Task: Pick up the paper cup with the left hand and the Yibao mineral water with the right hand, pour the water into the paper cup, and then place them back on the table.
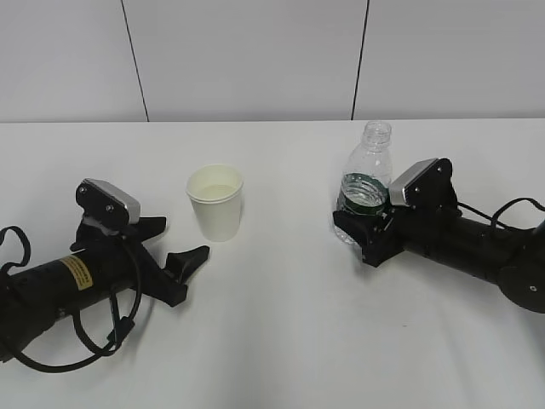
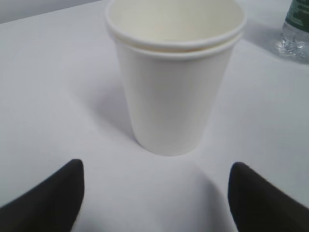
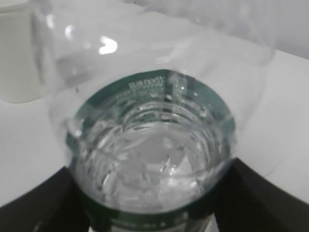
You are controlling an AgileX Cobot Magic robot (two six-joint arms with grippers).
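Honestly, paper cup (image 2: 175, 77) stands upright on the table (image 1: 281, 341), just ahead of my left pincer (image 1: 174, 247), which gapes wide, touching nothing; a skewed approach could tip it. Right pincer (image 1: 356, 228) clasps the Yibao mineral water (image 1: 366, 183); capless, a tilt spills early.

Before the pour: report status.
Left hand open, short of paper cup. Right hand fingers around Yibao mineral water. Nothing between.

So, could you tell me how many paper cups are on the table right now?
1: the paper cup stands upright left of centre, just ahead of the left gripper. Its doubled rim may mean a second one nested inside.
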